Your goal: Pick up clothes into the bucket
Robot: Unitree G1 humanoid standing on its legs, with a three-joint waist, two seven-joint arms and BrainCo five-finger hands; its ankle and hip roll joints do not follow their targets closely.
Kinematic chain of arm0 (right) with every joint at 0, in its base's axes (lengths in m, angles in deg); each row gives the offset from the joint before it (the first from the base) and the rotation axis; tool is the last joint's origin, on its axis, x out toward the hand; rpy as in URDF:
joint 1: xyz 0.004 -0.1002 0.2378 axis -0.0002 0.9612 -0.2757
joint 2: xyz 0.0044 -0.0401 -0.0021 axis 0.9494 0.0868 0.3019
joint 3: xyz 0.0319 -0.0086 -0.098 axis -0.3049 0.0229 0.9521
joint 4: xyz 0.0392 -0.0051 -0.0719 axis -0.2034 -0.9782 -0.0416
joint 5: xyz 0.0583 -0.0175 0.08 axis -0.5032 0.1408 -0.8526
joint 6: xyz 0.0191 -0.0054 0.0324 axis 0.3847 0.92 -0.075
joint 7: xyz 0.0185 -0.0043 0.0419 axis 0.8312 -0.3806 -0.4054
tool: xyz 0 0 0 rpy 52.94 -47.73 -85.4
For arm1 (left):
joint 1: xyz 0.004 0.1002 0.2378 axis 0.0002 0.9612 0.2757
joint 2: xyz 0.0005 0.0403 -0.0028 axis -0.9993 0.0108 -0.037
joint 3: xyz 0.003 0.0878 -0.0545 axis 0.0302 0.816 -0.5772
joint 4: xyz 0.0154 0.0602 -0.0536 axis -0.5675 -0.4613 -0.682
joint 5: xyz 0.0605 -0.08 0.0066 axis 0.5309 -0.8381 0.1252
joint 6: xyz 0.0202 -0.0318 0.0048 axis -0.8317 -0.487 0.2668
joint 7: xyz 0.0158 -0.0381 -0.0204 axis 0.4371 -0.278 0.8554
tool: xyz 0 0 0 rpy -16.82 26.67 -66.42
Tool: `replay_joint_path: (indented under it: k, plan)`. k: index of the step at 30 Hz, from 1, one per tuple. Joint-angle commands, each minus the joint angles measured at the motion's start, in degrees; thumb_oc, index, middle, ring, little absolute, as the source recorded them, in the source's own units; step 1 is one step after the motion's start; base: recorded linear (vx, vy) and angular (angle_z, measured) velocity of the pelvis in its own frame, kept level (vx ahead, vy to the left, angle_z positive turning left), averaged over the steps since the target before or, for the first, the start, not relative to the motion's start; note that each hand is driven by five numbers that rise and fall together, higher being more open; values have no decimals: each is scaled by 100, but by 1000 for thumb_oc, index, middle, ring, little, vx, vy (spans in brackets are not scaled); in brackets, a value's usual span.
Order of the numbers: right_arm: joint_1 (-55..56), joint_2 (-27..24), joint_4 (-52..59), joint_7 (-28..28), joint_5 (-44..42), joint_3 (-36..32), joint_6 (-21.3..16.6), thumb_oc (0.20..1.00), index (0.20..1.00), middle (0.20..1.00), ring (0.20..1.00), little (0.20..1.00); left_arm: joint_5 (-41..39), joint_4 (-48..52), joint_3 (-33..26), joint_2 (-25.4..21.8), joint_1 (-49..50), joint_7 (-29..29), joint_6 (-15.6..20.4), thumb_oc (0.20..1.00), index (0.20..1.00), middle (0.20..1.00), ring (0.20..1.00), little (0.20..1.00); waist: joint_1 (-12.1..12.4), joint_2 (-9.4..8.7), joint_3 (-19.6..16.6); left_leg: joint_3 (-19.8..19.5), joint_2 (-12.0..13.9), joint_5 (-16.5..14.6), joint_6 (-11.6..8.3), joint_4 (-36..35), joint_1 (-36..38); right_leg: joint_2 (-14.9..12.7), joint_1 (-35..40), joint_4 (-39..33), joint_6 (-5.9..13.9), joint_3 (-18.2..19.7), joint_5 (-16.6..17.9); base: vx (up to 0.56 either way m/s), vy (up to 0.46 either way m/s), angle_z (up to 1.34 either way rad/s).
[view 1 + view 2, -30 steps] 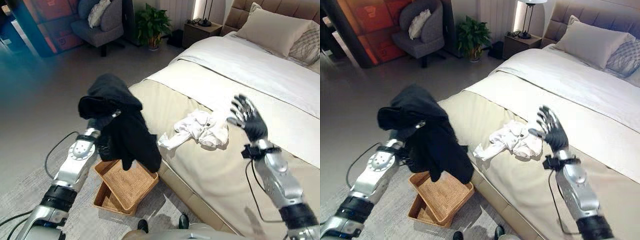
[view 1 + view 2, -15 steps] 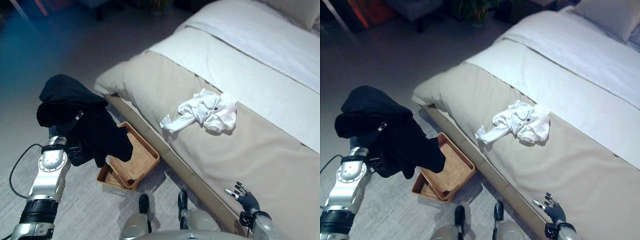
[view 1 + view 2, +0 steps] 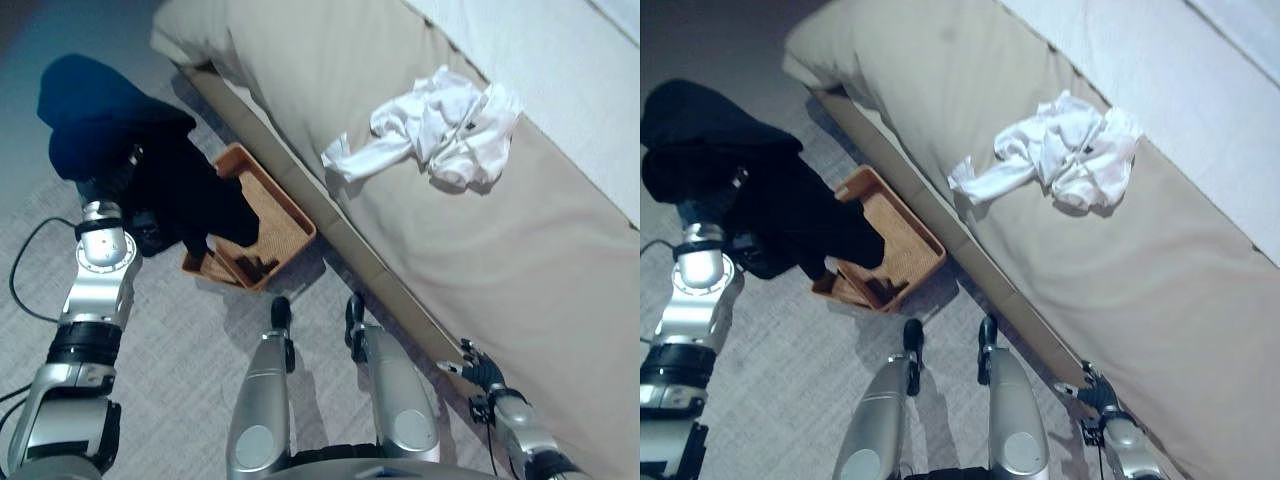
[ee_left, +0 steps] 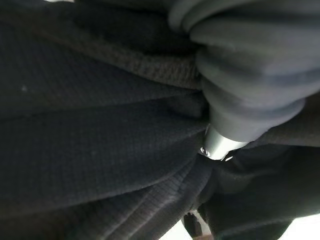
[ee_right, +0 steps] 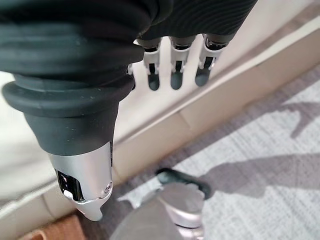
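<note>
- Black knit garment (image 3: 150,170) bunched and draped over the robot's left hand (image 4: 222,142), held up off the floor; one dark tail hangs down over the near edge of the basket.
- Left hand is buried in the cloth. In its wrist view I see the ribbed cover and one silver stub poking into the folds, so I can't tell if the fingers are curled or straight.
- Shallow rectangular woven wicker basket (image 3: 285,225), tan-orange, sits on the grey carpet (image 3: 170,350) just beside the bed base; looks like two stacked trays, though that part is half hidden by the garment.
- A small dark bit lies inside the basket near its front corner, possibly the garment's end, hard to say.
- Crumpled white cloth garment (image 3: 440,125) lies on the beige bed cover (image 3: 480,250), well apart from the basket and from both hands.
- Right hand (image 3: 478,370) low at the bed's side edge, near the beige panel; fingers (image 5: 173,77) straight and spread apart, holding nothing.
- White sheet (image 3: 560,70) covers the far part of the bed beyond the white garment.
</note>
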Motion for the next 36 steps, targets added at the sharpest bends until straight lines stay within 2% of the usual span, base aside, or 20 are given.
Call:
replay_joint_path:
  k: [1, 2, 3, 6, 11, 20, 21, 22, 28, 36]
  plan:
    - [161, -187, 259, 239, -230, 139, -353, 1000, 1000, 1000, 1000, 1000, -21, -90, 44, -399, -590, 349, 523, 200, 200, 200, 200, 200, -119, -25, -158, -215, -109, -488, 269, 833, -343, -329, 10, 153, 228, 52, 73, -46, 25, 1]
    - [161, -186, 259, 239, -230, 138, -353, 1000, 1000, 1000, 1000, 1000, -22, -90, 44, -399, -591, 349, 523, 200, 200, 200, 200, 200, -118, -24, -160, -215, -109, -489, 269, 835, -347, -329, 6, 154, 228, 52, 72, 0, 0, 0]
    - [131, -192, 339, 332, -345, 117, -454, 1000, 1000, 1000, 1000, 1000, 27, -194, 142, -489, -724, 449, 509, 200, 200, 200, 200, 200, -130, -36, -94, -256, -64, -834, 298, 1256, -595, -245, -250, 517, 255, 156, -183, 39, 21, -6]
    - [113, -219, 482, 444, -539, 86, -596, 1000, 1000, 1000, 1000, 1000, 2, -445, 341, -595, -1017, 548, 499, 200, 200, 200, 200, 200, -205, -83, -35, -275, -47, -983, 339, 1677, -1033, -209, -653, 801, 244, 209, -254, -13, 30, -14]
    - [111, -257, 620, 653, -719, 27, -762, 1000, 1000, 1000, 1000, 1000, -208, -760, 709, -693, -1543, 547, 532, 200, 200, 200, 200, 200, -307, -154, -32, -306, -31, -1083, 395, 2100, -1789, -137, -1347, 1057, 261, 223, -276, -16, 2, -5]
    - [119, -267, 954, 849, -811, 56, -959, 1000, 1000, 1000, 1000, 1000, -76, -1326, 1301, -841, -2318, 642, 392, 200, 200, 200, 200, 200, -437, -282, -32, -339, 13, -1122, 441, 2295, -2623, -96, -2153, 1075, 344, 120, -202, -1, -2, 0]
    - [114, -261, 995, 866, -818, 69, -978, 1000, 1000, 1000, 1000, 1000, -107, -1405, 1318, -827, -2372, 649, 372, 285, 285, 285, 285, 285, -448, -302, -32, -339, 22, -1124, 448, 2316, -2698, -85, -2206, 1051, 357, 112, -181, 0, 0, 0]
    - [100, -259, 1066, 894, -841, 94, -1006, 1000, 1000, 1000, 1000, 1000, -192, -1646, 1377, -799, -2528, 650, 325, 1000, 1000, 1000, 1000, 1000, -463, -329, -32, -345, 39, -1128, 463, 2334, -2800, -62, -2298, 1014, 379, 103, -140, 9, 6, -5]
    - [50, -197, 1108, 928, -927, 128, -1043, 1000, 1000, 1000, 1000, 1000, -447, -1989, 1385, -812, -2649, 550, 288, 1000, 1000, 1000, 1000, 1000, -478, -388, -32, -338, 101, -1105, 470, 2259, -2919, -7, -2378, 765, 430, 60, -13, 8, -7, -5]
    - [18, -152, 1169, 969, -879, 241, -995, 1000, 1000, 1000, 1000, 1000, -1163, -2511, 971, -350, -2407, 447, 228, 1000, 1000, 1000, 1000, 1000, -462, -393, -32, -274, 102, -1056, 472, 2057, -2859, 10, -2338, 492, 444, 73, 101, -1, 1, 0]
